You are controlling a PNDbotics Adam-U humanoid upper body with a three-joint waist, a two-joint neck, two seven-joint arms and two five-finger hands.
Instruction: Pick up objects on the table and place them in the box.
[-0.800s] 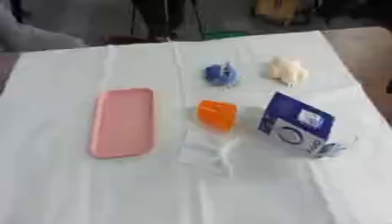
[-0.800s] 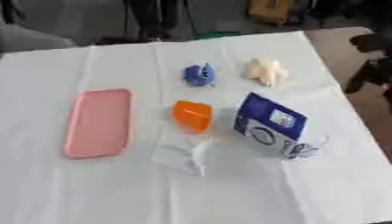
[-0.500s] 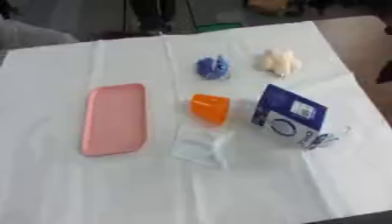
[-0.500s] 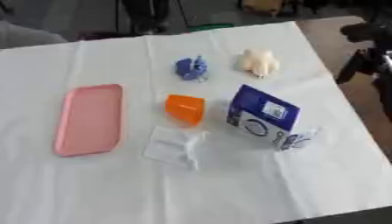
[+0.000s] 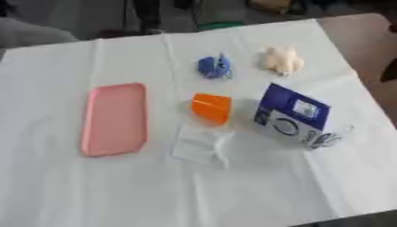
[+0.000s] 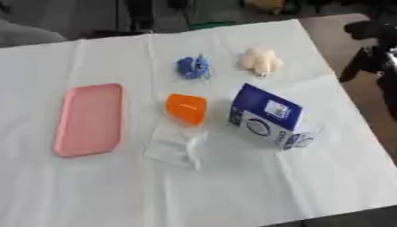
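On the white cloth lie a flat pink tray [image 5: 114, 119] at the left, a small blue toy [image 5: 215, 66], a cream soft toy [image 5: 281, 60], an orange cup-like piece [image 5: 212, 107] on its side, a clear plastic packet [image 5: 201, 145] and a blue and white carton [image 5: 295, 116] lying tilted. A dark shape, my right hand [image 6: 372, 48], shows blurred at the right edge, off the cloth's side and apart from every object. My left hand shows in neither view.
The cloth's right edge [image 6: 341, 80] runs close to the carton, with brown tabletop beyond it. Dark legs and clutter stand past the far edge. Bare cloth [image 5: 155, 190] stretches along the near side.
The whole picture has shifted, so the camera has moved. The objects keep their places relative to one another. The dark right hand stays at the right edge.
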